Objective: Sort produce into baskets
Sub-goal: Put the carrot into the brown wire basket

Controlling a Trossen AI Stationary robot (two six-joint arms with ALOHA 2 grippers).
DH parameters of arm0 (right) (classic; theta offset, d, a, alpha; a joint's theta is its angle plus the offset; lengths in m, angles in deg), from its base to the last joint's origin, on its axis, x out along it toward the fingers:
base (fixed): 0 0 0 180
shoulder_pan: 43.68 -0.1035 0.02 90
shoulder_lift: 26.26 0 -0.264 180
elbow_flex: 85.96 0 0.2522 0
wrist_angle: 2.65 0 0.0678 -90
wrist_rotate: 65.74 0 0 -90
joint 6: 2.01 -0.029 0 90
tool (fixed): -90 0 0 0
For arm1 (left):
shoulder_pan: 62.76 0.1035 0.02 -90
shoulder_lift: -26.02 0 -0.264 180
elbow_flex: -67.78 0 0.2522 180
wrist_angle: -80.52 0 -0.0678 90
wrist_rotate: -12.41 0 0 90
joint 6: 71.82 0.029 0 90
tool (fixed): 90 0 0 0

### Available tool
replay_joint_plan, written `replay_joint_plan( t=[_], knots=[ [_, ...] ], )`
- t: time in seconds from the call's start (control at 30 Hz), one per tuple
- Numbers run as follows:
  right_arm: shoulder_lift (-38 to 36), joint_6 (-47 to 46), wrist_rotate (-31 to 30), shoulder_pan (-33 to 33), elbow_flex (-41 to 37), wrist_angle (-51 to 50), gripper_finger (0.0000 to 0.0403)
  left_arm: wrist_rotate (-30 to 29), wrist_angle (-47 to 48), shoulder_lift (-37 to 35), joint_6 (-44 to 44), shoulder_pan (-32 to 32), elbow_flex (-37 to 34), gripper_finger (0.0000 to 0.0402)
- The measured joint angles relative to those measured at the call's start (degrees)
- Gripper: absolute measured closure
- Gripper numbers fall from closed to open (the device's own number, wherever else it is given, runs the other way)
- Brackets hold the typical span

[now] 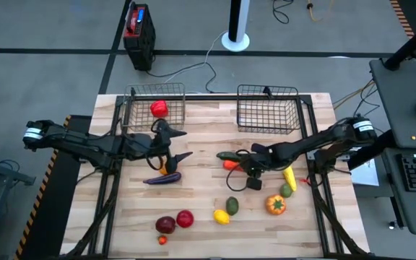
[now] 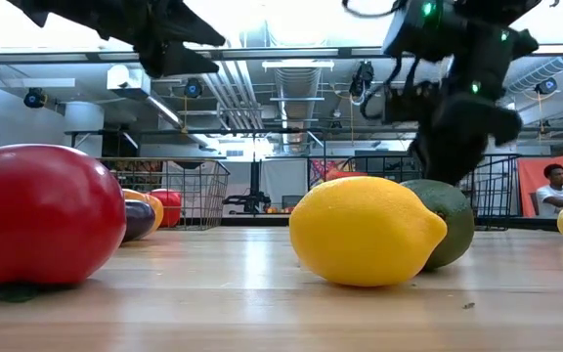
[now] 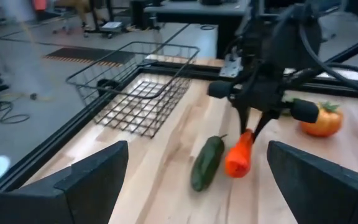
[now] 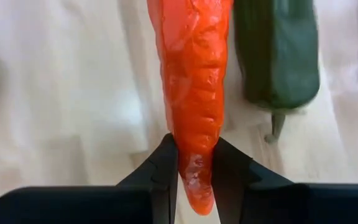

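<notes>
The right pincer [image 4: 196,171] pinches the carrot [image 4: 193,81] by its narrow tip, partly blocking it overhead; left pincer [image 1: 176,144] gapes wide over the pale wooden bench [image 1: 208,231].

left gripper [image 1: 181,143]: fingers spread wide, left of table centre | right gripper [image 1: 231,165]: fingers pinched shut, near table centre

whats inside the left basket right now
One red pepper lies in the left basket, near its middle. The rest of the mesh floor looks bare from above; the left gripper covers part of its near edge. The right basket holds nothing visible.
</notes>
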Motion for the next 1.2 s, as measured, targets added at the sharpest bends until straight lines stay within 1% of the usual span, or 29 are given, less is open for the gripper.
replay_joint_plan(
  t=[0.07,0.17,0.3,0.53,0.63,0.7,0.8,1.03,1.2],
  knots=[
    [-1.22,0.17,-0.02,-0.34,0.00,3.71,0.0341,2.16,-1.91,0.00,1.00,0.00,-0.09,0.0035],
    [-2.09,2.04,-0.60,-0.66,-0.07,12.00,0.0340,4.95,-5.36,0.00,2.20,-0.02,-0.87,0.0035],
    [-1.88,7.21,-3.11,-0.77,-0.07,24.14,0.0340,7.73,-9.92,0.00,3.23,-0.02,-2.57,0.0035],
    [-0.86,18.33,-5.65,-0.62,-0.13,45.42,0.0340,8.01,-16.35,0.00,2.97,-0.02,-6.48,0.0035],
    [-0.58,21.94,-5.70,-0.62,0.25,51.55,0.0340,8.01,-21.22,0.54,3.02,-0.02,-8.16,0.0035],
    [-0.40,23.33,-5.70,-0.62,0.97,53.62,0.0340,8.57,-25.23,1.61,3.04,-0.02,-8.96,0.0035],
    [-0.36,24.13,-5.70,-0.51,2.05,54.01,0.0340,11.24,-29.95,4.09,3.10,-0.02,-8.95,0.0035],
    [-0.32,24.15,-5.70,-0.51,2.60,53.81,0.0340,14.04,-36.70,13.25,5.90,0.00,-4.65,0.0035],
    [-0.32,23.92,-5.66,-0.51,2.60,53.11,0.0339,14.50,-44.83,18.57,7.83,-0.02,-2.76,0.0035]
  ],
)
